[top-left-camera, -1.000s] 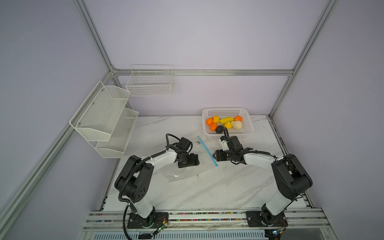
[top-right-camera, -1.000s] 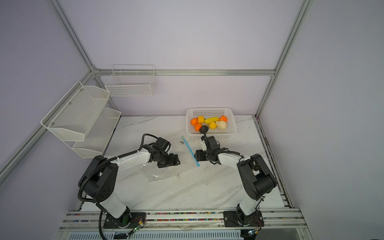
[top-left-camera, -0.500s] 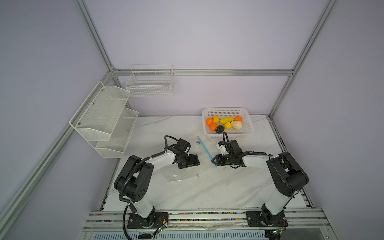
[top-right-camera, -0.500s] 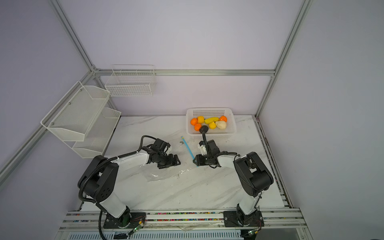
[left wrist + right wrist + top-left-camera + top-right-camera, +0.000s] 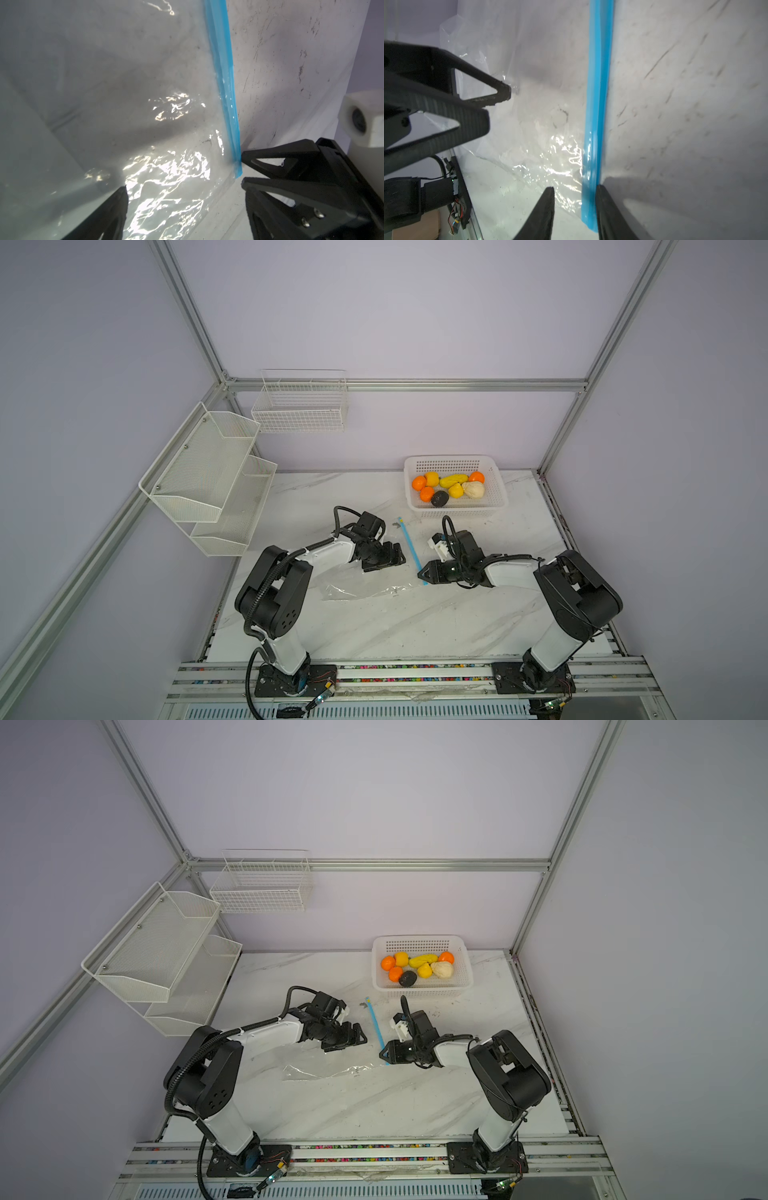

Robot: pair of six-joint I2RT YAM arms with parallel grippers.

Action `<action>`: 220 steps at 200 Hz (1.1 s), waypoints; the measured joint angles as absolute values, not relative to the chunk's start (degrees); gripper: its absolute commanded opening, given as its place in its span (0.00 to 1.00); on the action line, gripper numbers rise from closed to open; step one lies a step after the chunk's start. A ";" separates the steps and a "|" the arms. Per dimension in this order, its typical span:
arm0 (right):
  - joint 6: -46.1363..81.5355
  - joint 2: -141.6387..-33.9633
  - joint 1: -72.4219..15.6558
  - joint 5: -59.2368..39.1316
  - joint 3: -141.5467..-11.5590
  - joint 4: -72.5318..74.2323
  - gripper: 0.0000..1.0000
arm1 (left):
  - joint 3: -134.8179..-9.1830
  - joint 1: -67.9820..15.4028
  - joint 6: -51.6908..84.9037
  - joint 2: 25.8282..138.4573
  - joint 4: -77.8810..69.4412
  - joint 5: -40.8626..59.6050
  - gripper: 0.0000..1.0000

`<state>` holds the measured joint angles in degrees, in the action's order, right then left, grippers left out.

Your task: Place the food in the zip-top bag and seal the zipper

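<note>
The zip-top bag [image 5: 357, 585] lies flat and clear on the marble table, in both top views [image 5: 320, 1069]. The zipper [image 5: 409, 543] is a light-blue strip along its right edge. My right gripper [image 5: 573, 191] is low at the zipper's near end [image 5: 599, 83], still open. The strip lies between the fingers, against one of them. My left gripper [image 5: 392, 560] hovers open just above the bag [image 5: 124, 83], both fingers [image 5: 116, 209] showing. The food [image 5: 449, 489] lies in the white basket [image 5: 455, 458]: orange balls, yellow fruits, a cream bulb [image 5: 473, 489] and a dark lump [image 5: 439, 499].
White mesh shelves [image 5: 208, 472] hang on the left wall and a wire basket [image 5: 299, 406] on the back wall. Aluminium frame posts stand at the back corners. A rail [image 5: 415, 672] with both arm bases runs along the table's front edge.
My right gripper has moved down and toward the front, to the zipper's near end, and its jaws have narrowed. The left gripper has barely moved and stays wide.
</note>
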<state>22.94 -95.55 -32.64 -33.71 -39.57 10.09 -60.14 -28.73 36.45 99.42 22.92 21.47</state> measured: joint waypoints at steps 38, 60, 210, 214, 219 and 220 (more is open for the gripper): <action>25.08 -91.94 -33.82 -34.63 -37.12 10.09 0.35 | -59.90 -29.06 36.51 99.42 21.93 21.69 0.87; 25.47 -90.32 -33.71 -34.54 -37.15 10.17 0.35 | -58.72 -29.06 36.84 99.44 20.27 21.76 0.85; 29.52 -98.65 -28.38 -37.50 -41.65 14.74 0.31 | -55.99 -28.91 37.04 101.36 12.93 25.43 0.74; 29.74 -98.89 -28.38 -37.65 -41.65 15.03 0.30 | -55.90 -28.91 37.04 101.36 12.75 25.58 0.74; 30.06 -99.18 -28.38 -37.89 -41.65 15.38 0.30 | -55.81 -28.91 37.04 101.36 12.58 25.63 0.74; 30.06 -99.18 -28.38 -37.89 -41.65 15.38 0.31 | -55.77 -28.91 37.06 101.36 12.47 25.65 0.74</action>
<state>30.06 -99.18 -28.38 -37.89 -41.65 15.38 -55.77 -28.91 37.06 101.36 12.47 25.65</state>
